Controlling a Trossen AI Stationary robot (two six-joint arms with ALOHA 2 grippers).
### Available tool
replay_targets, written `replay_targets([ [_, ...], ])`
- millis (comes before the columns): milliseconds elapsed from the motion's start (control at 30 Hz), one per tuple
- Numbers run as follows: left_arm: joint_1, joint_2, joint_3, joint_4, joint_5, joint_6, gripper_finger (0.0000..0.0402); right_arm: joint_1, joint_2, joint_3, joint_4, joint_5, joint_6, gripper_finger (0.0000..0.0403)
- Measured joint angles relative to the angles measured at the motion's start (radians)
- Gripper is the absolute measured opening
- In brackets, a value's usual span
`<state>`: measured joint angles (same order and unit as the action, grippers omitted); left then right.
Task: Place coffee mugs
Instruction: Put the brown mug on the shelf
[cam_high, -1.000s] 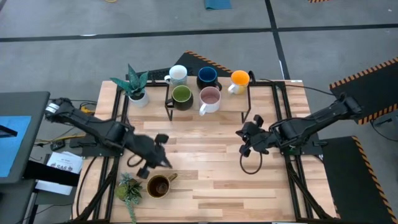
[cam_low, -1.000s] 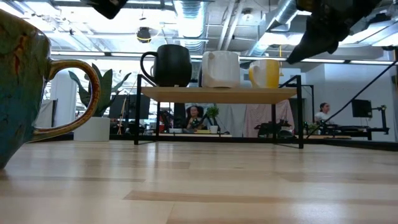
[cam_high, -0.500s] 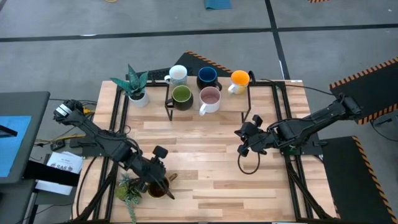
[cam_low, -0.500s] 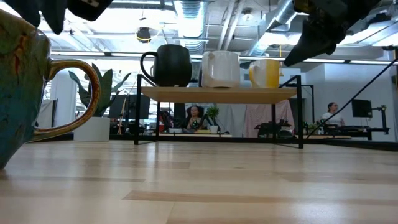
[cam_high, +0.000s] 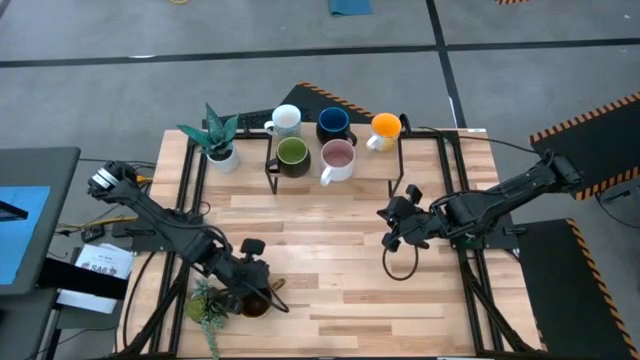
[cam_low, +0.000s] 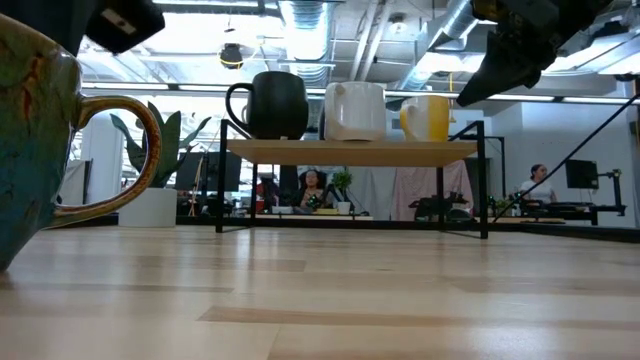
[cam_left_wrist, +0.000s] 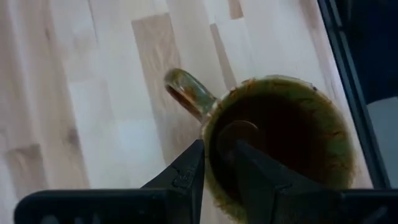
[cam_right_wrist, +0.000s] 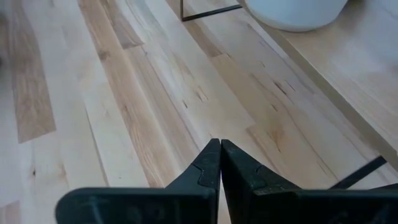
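The brown mug (cam_left_wrist: 283, 124) stands upright on its base near the table's near left corner and fills the left of the low view (cam_low: 30, 150). My left gripper (cam_left_wrist: 214, 155) is above it, its fingers still over the rim beside the handle (cam_left_wrist: 186, 93). The white (cam_high: 286, 120), dark blue (cam_high: 333, 124), orange (cam_high: 385, 126), olive green (cam_high: 292, 154) and pink (cam_high: 338, 158) mugs stand on the wooden shelf (cam_low: 350, 152). My right gripper (cam_high: 395, 225) hangs shut above the table's right half (cam_right_wrist: 219, 146), touching nothing. My left gripper hovers over the brown mug's rim (cam_left_wrist: 210, 134) next to the handle, its fingers nearly shut and holding nothing. It comes from above, pointing down. The mug stays upright with its base on the table.
A small plant (cam_high: 208, 303) lies right beside the brown mug toward the left edge. A white pot with a spiky plant (cam_high: 218, 140) stands left of the black-framed shelf (cam_high: 400, 160). A dark cable loop (cam_high: 402, 265) lies under the right arm. Bare wood (cam_high: 330, 250) spans the table's middle.
My left gripper has moved toward the table's near edge and come lower over the brown mug, its fingers still above the rim. The mug has stayed in place. The right arm has kept still.
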<state>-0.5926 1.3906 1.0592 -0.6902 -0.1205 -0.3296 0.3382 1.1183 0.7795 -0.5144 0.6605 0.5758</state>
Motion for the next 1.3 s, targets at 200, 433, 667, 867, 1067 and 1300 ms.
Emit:
replay_targets([
  [200, -0.003, 0.049, 0.004, -0.021, -0.017, -0.024, 0.0071, 0.000, 0.000, 0.000, 0.001, 0.000, 0.000, 0.0036],
  [433, -0.003, 0.066, 0.000, -0.035, -0.032, -0.033, 0.0071, 0.000, 0.000, 0.000, 0.005, 0.000, 0.001, 0.0036],
  [667, -0.003, 0.066, 0.002, -0.042, -0.033, -0.024, 0.0071, 0.000, 0.000, 0.000, 0.008, 0.000, 0.001, 0.0036],
  [867, -0.003, 0.063, 0.078, -0.052, -0.044, 0.048, 0.0071, 0.000, 0.000, 0.000, 0.026, 0.000, -0.001, 0.0036],
  [1067, -0.002, 0.062, 0.093, -0.105, -0.070, 0.035, 0.0071, 0.000, 0.000, 0.001, 0.025, 0.000, -0.001, 0.0036],
  [1300, 0.017, 0.064, 0.049, -0.138, -0.101, 0.017, 0.0088, 0.000, 0.000, 0.001, 0.023, 0.000, -0.001, 0.0036],
])
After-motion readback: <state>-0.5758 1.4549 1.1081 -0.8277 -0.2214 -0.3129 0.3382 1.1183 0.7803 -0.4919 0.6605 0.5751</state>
